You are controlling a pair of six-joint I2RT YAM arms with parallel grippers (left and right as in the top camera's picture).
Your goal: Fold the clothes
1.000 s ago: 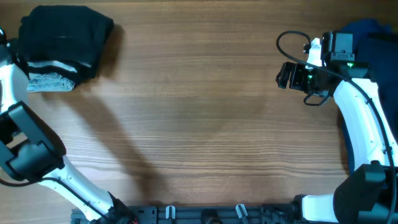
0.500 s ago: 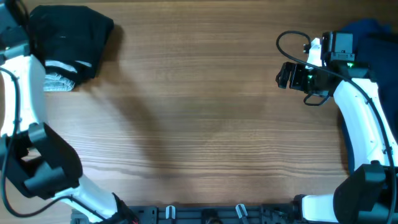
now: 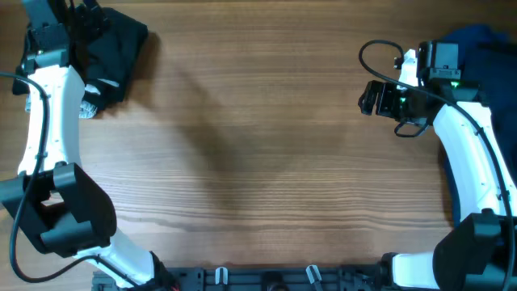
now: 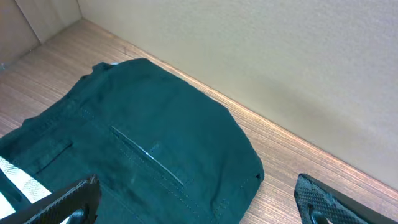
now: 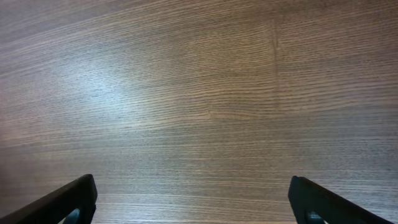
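Overhead: several garments lie on the wooden table (image 3: 258,162). One folded black garment (image 3: 121,44) sits in the far-left corner, partly covered by the left arm. One blue garment (image 3: 478,36) lies at the far-right edge, behind the right arm.

Left wrist: the left gripper (image 4: 196,186) hangs released, jaws wide, over the black garment, whose pale band (image 4: 15,180) shows at lower left.

Right wrist: the right gripper (image 5: 193,186) is spread wide, grasping nothing, over bare wood.

From above, we see only part of the black cloth (image 3: 117,40). The left arm (image 3: 50,113) lies over its left side. The blue cloth (image 3: 483,39) runs off the top right corner. In the wrist views, only the tips of the left fingers (image 4: 62,200) and right fingers (image 5: 69,198) show.
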